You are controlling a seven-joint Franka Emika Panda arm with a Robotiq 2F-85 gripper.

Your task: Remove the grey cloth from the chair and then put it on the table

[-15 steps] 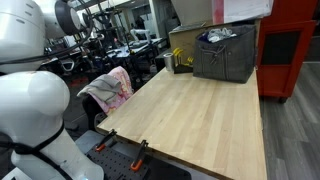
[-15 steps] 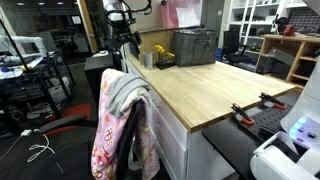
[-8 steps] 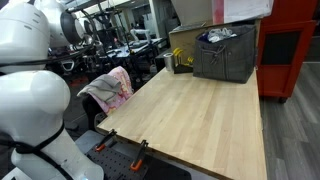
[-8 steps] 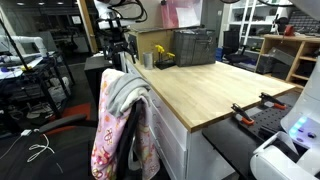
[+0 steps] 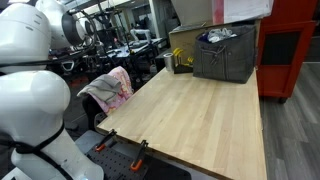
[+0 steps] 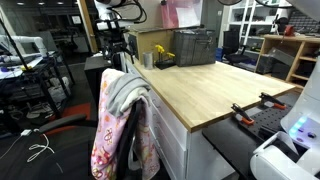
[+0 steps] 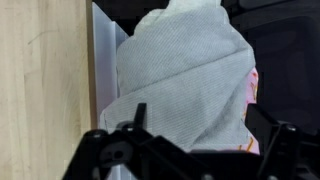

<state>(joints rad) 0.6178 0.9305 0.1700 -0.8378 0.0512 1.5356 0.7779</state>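
You can pass freely over most of the table (image 5: 200, 110); the crate (image 5: 225, 55) blocks its far end, clamps (image 5: 141, 150) the near edge. The table's side stands just beside the cloth (image 7: 185, 80).

Place: a robotics lab or workshop.
Bench: a pale wood tabletop (image 5: 200, 110), built like a workbench, with orange-handled clamps (image 5: 138, 152) gripping its near edge.
Storage: a red cabinet (image 5: 290, 45) stands past the far right corner; a grey crate (image 5: 225, 55) sits at the far edge.
Machines: a bulky white robot housing (image 5: 35, 110) beside the near left corner, with equipment racks behind.
Floor: loose cables (image 6: 40, 150) in an exterior view.
Back wall: white shelves (image 6: 285, 50).
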